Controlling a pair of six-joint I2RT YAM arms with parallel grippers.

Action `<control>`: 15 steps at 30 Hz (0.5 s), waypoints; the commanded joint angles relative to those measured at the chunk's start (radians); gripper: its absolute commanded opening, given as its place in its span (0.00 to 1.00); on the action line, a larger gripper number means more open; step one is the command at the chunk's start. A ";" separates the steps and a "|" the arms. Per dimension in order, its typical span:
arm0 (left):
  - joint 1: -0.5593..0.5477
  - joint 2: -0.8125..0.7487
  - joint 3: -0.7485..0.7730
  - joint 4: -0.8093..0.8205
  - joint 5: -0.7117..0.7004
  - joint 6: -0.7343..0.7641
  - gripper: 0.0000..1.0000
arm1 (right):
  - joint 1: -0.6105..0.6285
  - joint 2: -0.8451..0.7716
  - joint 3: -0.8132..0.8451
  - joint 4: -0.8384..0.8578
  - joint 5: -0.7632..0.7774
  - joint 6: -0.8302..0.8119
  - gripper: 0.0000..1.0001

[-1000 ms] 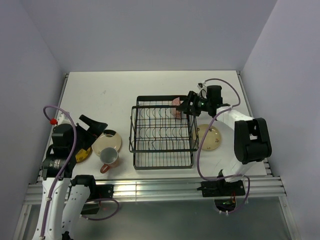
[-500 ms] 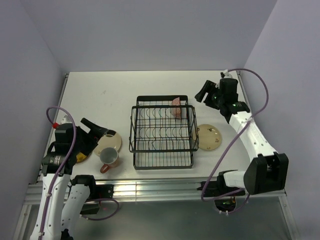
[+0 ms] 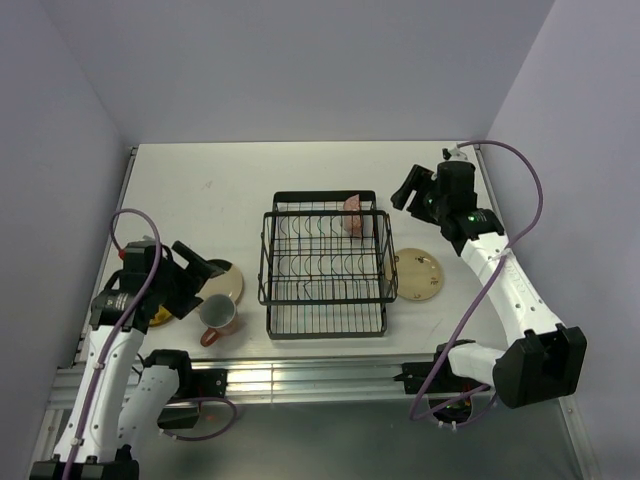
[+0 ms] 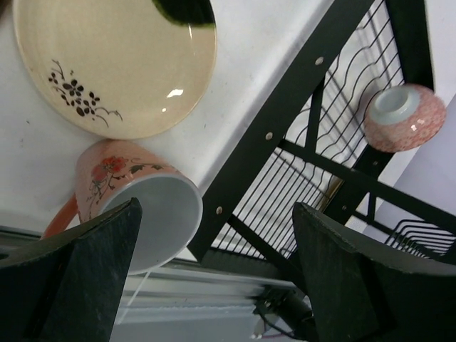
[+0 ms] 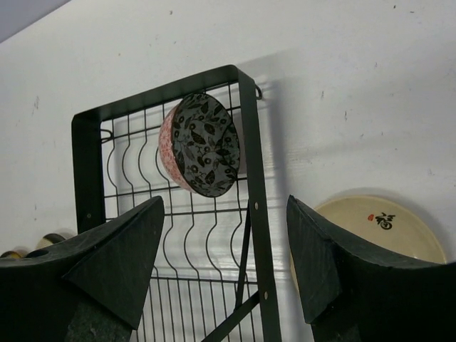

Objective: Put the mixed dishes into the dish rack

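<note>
The black dish rack (image 3: 325,300) stands mid-table with a small pinkish bowl (image 3: 352,214) on edge in its back right corner; its dark patterned inside shows in the right wrist view (image 5: 203,146). A cream plate (image 3: 421,275) lies right of the rack. Left of the rack lie another cream plate (image 3: 226,284), a pinkish mug (image 3: 217,314) and a yellow plate (image 3: 160,318), mostly hidden under the arm. My left gripper (image 3: 202,264) hangs open over the plate and mug (image 4: 135,203). Above the table beyond the rack's back right corner, my right gripper (image 3: 405,190) is open and holds nothing.
The table's metal rail (image 3: 300,380) runs along the near edge in front of the rack. Purple walls close in on the left, the right and the back. Bare white table (image 3: 210,190) lies behind the rack on the left.
The right gripper has left the bowl standing in the rack and pulled up and back to the right. The left arm has swung nearer, toward the mug.
</note>
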 commanded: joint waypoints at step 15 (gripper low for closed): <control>-0.288 0.153 0.021 -0.010 -0.162 -0.185 0.97 | 0.011 -0.101 0.022 -0.026 0.068 -0.061 0.76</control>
